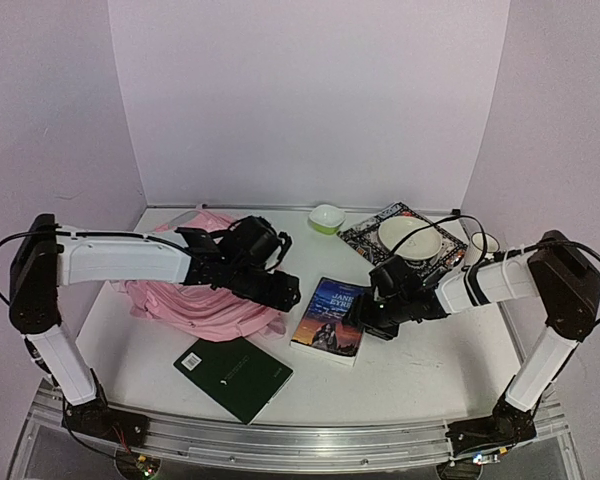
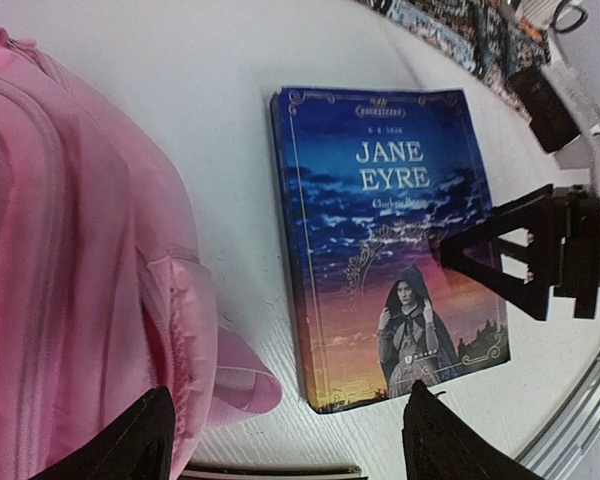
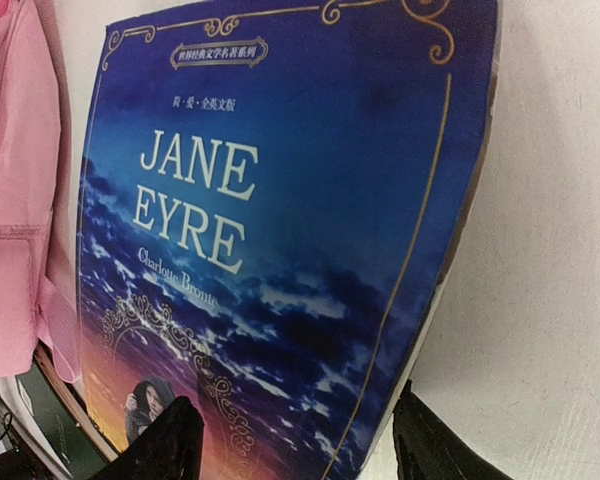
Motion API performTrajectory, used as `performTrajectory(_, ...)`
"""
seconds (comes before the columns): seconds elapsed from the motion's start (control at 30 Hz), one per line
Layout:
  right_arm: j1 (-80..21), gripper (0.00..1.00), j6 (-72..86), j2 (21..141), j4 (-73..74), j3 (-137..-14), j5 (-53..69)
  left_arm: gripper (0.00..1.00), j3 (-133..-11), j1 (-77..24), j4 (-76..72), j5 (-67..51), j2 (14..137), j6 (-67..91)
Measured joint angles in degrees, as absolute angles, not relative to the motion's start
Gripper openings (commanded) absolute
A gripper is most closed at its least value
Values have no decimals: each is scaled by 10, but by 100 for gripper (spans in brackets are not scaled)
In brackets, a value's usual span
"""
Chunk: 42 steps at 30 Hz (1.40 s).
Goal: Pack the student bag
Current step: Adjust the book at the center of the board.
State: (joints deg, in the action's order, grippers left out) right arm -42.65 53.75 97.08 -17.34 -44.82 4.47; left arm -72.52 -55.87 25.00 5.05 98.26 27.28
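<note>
The student bag [image 1: 195, 300] is a soft pink backpack lying slumped at the left of the table, and it fills the left side of the left wrist view [image 2: 70, 250]. A blue "Jane Eyre" book [image 1: 328, 318] lies flat just right of it. My left gripper [image 2: 285, 440] hovers open over the bare strip between bag and book, holding nothing. My right gripper [image 3: 295, 450] stands open at the book's right side [image 3: 280, 230], one finger over the cover and the other on the table beside the page edge.
A dark green notebook [image 1: 232, 377] lies near the front edge. At the back right, a white plate [image 1: 410, 240] sits on a patterned placemat [image 1: 365, 235], with a mug [image 1: 480, 245] beside it. A small green bowl [image 1: 326, 218] stands at the back wall.
</note>
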Motion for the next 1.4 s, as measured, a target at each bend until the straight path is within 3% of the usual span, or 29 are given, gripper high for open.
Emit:
performTrajectory(0.63, -426, 63, 565, 967, -228, -427, 85, 74, -813, -564, 194, -29, 1185, 274)
performTrajectory(1.03, -423, 59, 601, 906, -241, -407, 98, 73, -808, -562, 171, -48, 1197, 305)
performTrajectory(1.23, -423, 54, 606, 860, -259, -400, 96, 73, -770, -564, 120, -65, 1182, 334)
performTrajectory(1.4, -423, 43, 611, 863, -266, -391, 89, 73, -738, -567, 89, -74, 1164, 359)
